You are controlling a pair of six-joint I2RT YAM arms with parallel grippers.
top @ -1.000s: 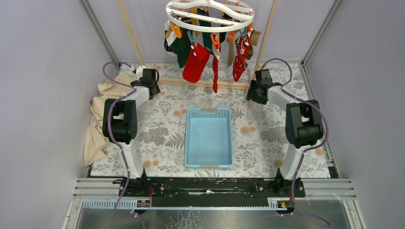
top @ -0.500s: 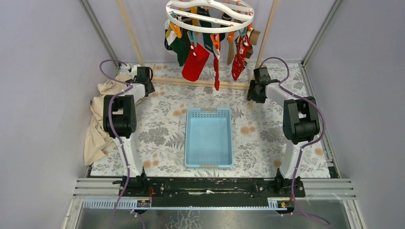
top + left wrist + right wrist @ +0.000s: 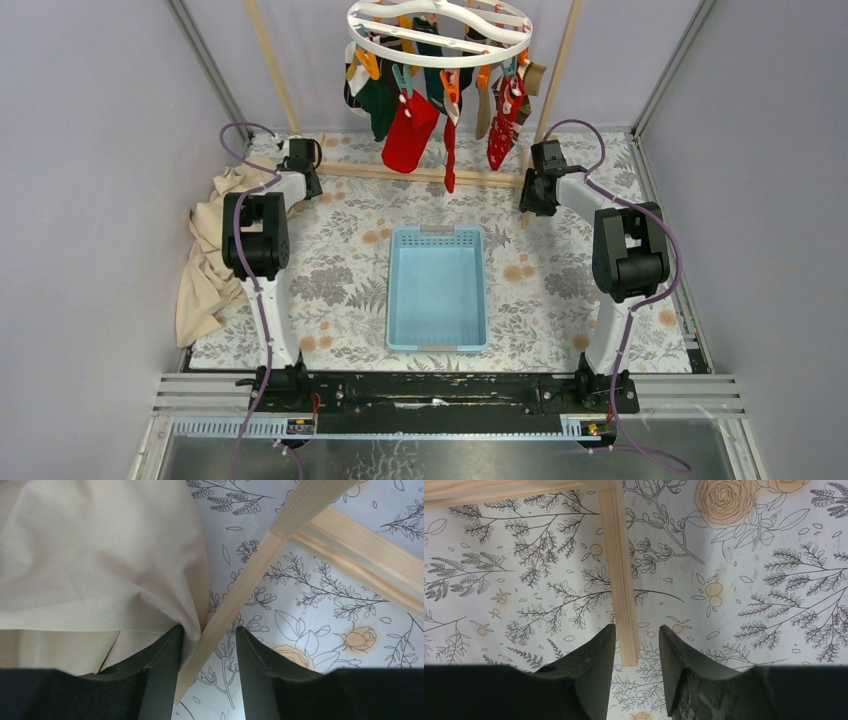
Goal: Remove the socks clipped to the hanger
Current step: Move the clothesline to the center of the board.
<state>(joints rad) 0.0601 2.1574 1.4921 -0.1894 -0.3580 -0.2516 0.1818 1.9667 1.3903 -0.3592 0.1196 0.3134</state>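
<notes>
The white ring hanger (image 3: 440, 35) hangs at the top of the overhead view from the wooden rack. Several socks are clipped under it, among them a red one (image 3: 410, 130), a dark green one (image 3: 378, 100) and a red patterned one (image 3: 503, 125). My left gripper (image 3: 303, 180) is low at the rack's left foot. In the left wrist view it (image 3: 209, 630) is open astride the wooden foot bar (image 3: 250, 570), with a gap on the right side. My right gripper (image 3: 530, 198) (image 3: 637, 628) is open astride the end of the right foot bar (image 3: 619, 555). Neither wrist view shows socks or hanger.
A light blue basket (image 3: 437, 290) sits mid-table on the floral cloth. A large beige cloth (image 3: 205, 270) (image 3: 90, 555) lies at the left, its edge pressed between my left finger and the foot bar. The rack's cross bar (image 3: 420, 175) runs between both grippers.
Both jaws have narrowed around the rack's foot bars. The left gripper has shifted back and left; the right one has stayed in place.
</notes>
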